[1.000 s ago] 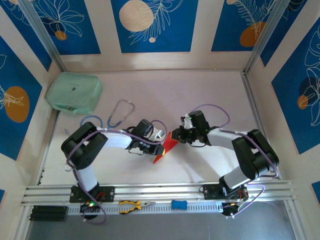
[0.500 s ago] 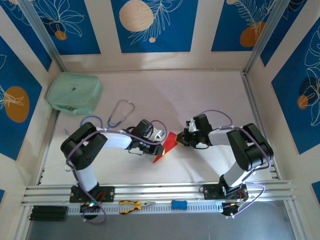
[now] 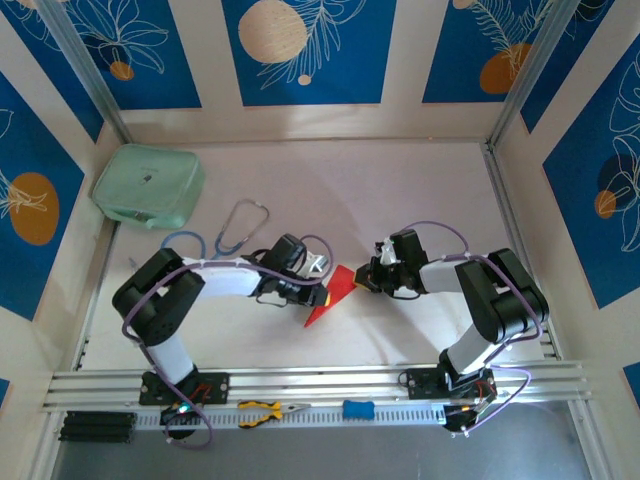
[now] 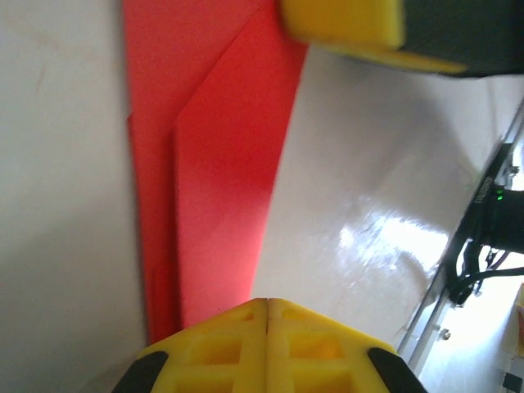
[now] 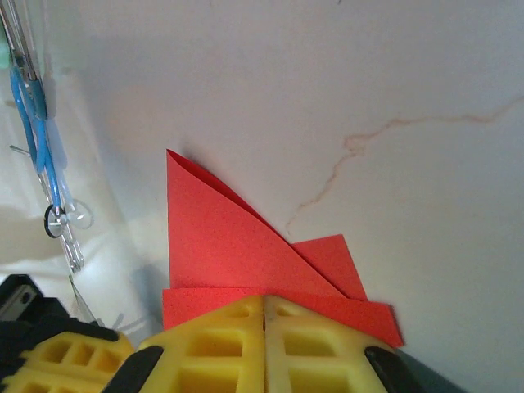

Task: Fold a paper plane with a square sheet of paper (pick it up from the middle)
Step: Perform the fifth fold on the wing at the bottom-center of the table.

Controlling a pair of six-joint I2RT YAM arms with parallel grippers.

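Square sheet of paper [image 3: 333, 290]: lies flat between my two grippers, already folded into a layered red wedge. Not yet a plane; I judge the last folds remain. Left gripper [image 4: 268, 315] and right gripper [image 5: 264, 307] sit at opposite edges, jaws together. Pinching or pressing, cannot tell.

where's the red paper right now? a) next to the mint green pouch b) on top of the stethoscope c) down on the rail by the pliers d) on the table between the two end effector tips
d: the folded red paper lies mid-table, with the left end effector at one side of it and the right end effector at the other, well away from the pouch, the pliers and the stethoscope.
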